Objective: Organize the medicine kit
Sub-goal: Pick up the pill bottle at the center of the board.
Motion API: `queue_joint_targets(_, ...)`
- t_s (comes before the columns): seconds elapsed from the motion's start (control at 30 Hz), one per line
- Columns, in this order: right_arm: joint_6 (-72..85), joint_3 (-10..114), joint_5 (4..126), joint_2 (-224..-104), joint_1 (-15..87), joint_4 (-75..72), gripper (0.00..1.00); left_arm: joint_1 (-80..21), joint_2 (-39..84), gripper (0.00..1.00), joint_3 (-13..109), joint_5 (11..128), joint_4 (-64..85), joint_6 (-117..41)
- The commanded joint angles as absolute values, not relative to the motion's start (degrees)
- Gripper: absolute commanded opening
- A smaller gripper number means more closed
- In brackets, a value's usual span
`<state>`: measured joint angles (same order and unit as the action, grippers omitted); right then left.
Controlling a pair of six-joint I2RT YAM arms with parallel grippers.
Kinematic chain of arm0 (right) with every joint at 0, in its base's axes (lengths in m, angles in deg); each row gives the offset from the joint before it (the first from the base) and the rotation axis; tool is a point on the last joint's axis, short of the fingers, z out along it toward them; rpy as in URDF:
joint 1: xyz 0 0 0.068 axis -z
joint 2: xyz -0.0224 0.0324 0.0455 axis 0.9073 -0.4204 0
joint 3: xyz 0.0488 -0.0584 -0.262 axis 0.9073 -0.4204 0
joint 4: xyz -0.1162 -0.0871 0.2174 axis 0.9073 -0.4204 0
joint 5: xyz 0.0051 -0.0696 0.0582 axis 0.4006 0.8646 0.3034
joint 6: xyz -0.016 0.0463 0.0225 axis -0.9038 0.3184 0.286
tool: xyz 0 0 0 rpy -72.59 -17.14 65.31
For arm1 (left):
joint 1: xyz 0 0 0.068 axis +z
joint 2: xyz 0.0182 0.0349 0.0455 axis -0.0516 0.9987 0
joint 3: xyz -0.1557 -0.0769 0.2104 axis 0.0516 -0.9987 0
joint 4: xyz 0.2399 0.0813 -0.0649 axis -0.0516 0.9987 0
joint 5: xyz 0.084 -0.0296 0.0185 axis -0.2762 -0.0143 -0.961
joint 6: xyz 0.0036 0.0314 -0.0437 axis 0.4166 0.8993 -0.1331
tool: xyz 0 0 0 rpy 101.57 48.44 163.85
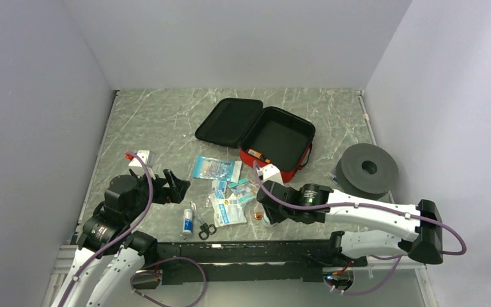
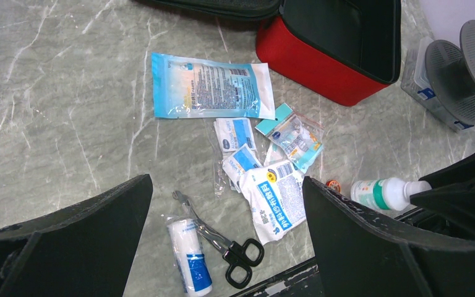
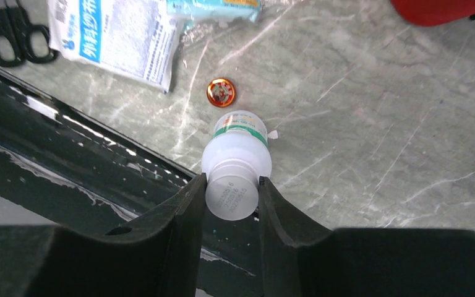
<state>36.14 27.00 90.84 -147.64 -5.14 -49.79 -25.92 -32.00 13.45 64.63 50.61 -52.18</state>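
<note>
Grip check first: the right gripper (image 3: 232, 192) is pinched narrow onto the cap end of a white plastic bottle with a green label band (image 3: 238, 139). The bottle is upright near the front edge of the grey marble-look table (image 3: 377, 124). Just past the bottle's base sits a small round orange-red thing (image 3: 221, 92), not touching it. Further out toward the left arm's side there's a white sachet with blue print (image 3: 114, 37), then black-handled scissors (image 3: 15, 40). Just beside the scissors lies a white gauze roll with a blue label in clear wrap (image 2: 188, 260).

The left gripper (image 2: 226, 180) is over on the left side of the table, jaws spread wide and holding nothing.

A loose pile of small blue-and-white packets (image 2: 241, 139) sits mid-table. A big flat blue-and-white pouch (image 2: 207, 86) lies between that pile and the medicine kit (image 1: 275, 137). The kit is a red soft zip case lying open at the far middle of the table, black lining up, lid flopped out to the left. To its right, apart from it, sits a grey round disc (image 1: 366, 169).
</note>
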Motion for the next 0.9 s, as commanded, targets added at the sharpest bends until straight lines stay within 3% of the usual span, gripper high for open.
queue_joint_targets(0.0, 37.3, 31.0, 96.58, -144.53, -5.28, -47.84, 0.0, -26.16, -32.01, 0.99, 15.46, 65.36, 49.36, -52.56)
queue_joint_targets(0.3, 35.9, 36.3, 102.59, -143.01, -1.26, -42.9, 0.0, -26.16, -31.97, 0.99, 15.46, 65.28, 49.39, -52.57)
queue_joint_targets(0.87, 34.59, 37.07, 96.75, -144.18, 21.61, -20.22, 0.0, -26.16, -32.37, 0.99, 15.38, 65.46, 49.34, -52.53)
